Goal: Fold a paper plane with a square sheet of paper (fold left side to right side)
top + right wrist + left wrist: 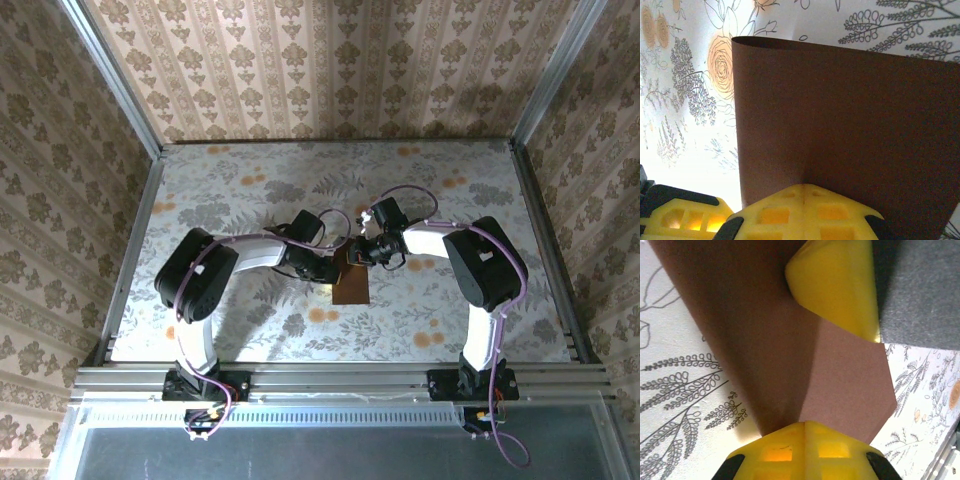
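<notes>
- Near the middle of the pale table printed with grey ferns and orange flowers [200, 190], we are holding the thin, matte, dark reddish-brown square sheet of paper [351, 287] with both arms at once.
- Our left gripper [802, 426] is pressing its yellow plastic fingers [780, 452] together on one edge of the sheet, with no gap between them. We judge it is gripping there to carry this side across.
- Our right gripper [804, 187] is clamping the paper in the same way, its yellow fingers fully closed on it, probably so that the sheet is not sliding on the smooth table.
- At the left wrist, a sharp line is dividing the paper into a darker and a lighter face, so part of it is standing up and not lying flat.
- At the right wrist, the far edge is curling over in a soft roll, not a pressed crease.
- We are judging the left-to-right fold as under way and not finished.
- Since the paper is so thin, it may buckle or tear if our two grips are pulling apart.
</notes>
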{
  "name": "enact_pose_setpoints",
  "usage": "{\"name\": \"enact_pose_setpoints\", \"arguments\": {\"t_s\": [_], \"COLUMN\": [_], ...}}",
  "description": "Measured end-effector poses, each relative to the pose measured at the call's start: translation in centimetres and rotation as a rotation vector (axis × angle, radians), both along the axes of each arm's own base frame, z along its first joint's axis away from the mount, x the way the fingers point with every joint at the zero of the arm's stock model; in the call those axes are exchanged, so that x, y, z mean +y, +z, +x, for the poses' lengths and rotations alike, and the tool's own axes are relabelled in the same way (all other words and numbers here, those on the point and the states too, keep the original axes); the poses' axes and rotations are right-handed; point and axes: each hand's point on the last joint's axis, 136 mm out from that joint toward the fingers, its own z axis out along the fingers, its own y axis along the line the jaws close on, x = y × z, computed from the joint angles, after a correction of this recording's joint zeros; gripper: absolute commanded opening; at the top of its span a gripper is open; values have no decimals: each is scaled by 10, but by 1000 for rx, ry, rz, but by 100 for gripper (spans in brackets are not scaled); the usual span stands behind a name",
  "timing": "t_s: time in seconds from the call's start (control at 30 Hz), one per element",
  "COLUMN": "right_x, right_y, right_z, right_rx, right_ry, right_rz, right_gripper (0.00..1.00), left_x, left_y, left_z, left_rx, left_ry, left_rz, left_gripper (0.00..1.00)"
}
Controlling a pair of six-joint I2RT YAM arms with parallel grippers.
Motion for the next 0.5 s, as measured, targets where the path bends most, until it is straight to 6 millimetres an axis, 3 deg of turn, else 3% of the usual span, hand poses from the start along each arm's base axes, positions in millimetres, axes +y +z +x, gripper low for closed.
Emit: {"name": "enact_pose_setpoints", "arguments": {"t_s": [0.27, 0.5], "right_x": [-5, -8], "right_y": [7, 50], "right_z": [-6, -11], "right_rx": [15, -64], "right_ry": [-9, -21], "right_rz": [-22, 14], "right_gripper": [0, 0], "left_x": [-1, -4], "left_y": [-5, -5], "left_z": [-1, -2], "left_rx": [27, 40], "left_ry": [50, 82], "left_rz": [-9, -22], "left_gripper": [0, 0]}}
